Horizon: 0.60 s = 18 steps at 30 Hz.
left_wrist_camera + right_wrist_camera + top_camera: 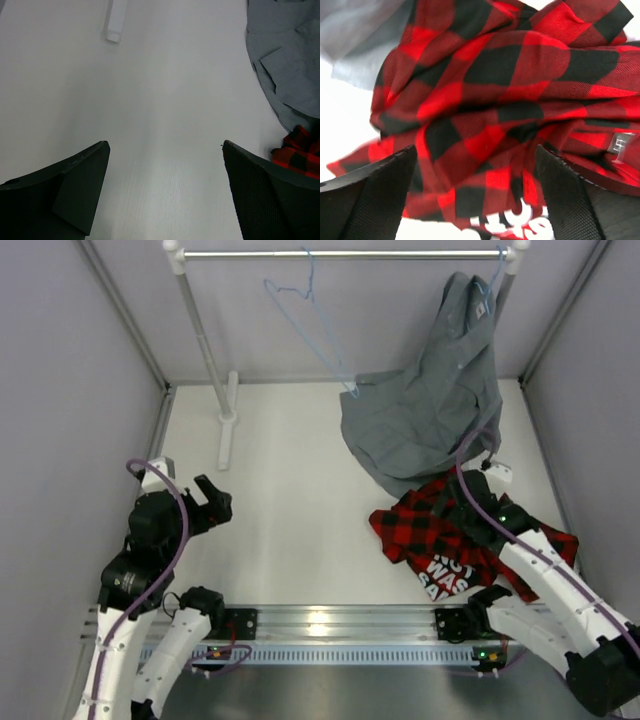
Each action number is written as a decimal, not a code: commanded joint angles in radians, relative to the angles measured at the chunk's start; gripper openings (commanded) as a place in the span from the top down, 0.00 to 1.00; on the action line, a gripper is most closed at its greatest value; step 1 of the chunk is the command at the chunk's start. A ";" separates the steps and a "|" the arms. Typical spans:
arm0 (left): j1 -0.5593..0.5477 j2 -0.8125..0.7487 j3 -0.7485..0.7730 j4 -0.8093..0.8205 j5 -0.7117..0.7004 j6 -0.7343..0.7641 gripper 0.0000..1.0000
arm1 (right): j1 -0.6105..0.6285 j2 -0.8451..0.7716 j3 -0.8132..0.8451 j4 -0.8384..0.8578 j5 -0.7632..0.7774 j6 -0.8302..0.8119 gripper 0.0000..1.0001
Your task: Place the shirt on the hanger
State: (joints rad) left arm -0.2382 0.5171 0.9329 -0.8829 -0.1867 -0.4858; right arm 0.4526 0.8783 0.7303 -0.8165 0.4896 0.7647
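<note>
Checkered shirt (430, 530) heaped by worktop's right edge, toward near corner. Caught right hand (475, 162) spread low over its folds, pinching nothing; left hand (165, 150) spread too, near left edge. Called for pinching one thin top fold, not the bunch, with hanger (310, 320) bare at far edge.

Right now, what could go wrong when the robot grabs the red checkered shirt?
The shirt is crumpled in a heap under the open right hand, so the hand may pinch several layers and lift a bundle that won't spread over the hanger. The grey shirt lies right against it and might get dragged along. The left hand is open over the table, away from the cloth, so it can't help steady it yet.
</note>
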 commanded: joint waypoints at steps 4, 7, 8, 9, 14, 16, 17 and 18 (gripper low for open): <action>-0.003 -0.061 -0.012 0.075 0.012 -0.020 0.02 | -0.107 0.001 -0.195 0.264 -0.216 0.070 0.10; -0.003 -0.075 -0.016 0.079 0.023 -0.019 0.02 | -0.100 -0.016 -0.256 0.286 -0.246 0.076 0.19; -0.003 -0.078 -0.016 0.081 0.024 -0.019 0.02 | -0.095 -0.042 -0.267 0.290 -0.250 0.079 0.26; -0.003 -0.080 -0.016 0.081 0.026 -0.019 0.02 | -0.086 -0.059 -0.279 0.293 -0.252 0.082 0.34; -0.003 -0.077 -0.017 0.082 0.023 -0.019 0.02 | 0.038 -0.136 -0.252 0.260 -0.177 0.117 1.00; -0.003 -0.077 -0.017 0.081 0.021 -0.019 0.02 | 0.183 -0.110 -0.157 0.235 -0.131 0.153 1.00; -0.001 -0.077 -0.017 0.081 0.021 -0.020 0.02 | 0.316 -0.055 -0.120 0.217 -0.074 0.162 1.00; -0.001 -0.078 -0.017 0.079 0.020 -0.020 0.02 | 0.396 -0.017 -0.073 0.203 -0.034 0.198 1.00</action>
State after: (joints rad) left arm -0.2382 0.4446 0.9241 -0.8566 -0.1722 -0.4984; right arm 0.6357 0.7864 0.4938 -0.6395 0.3508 0.8783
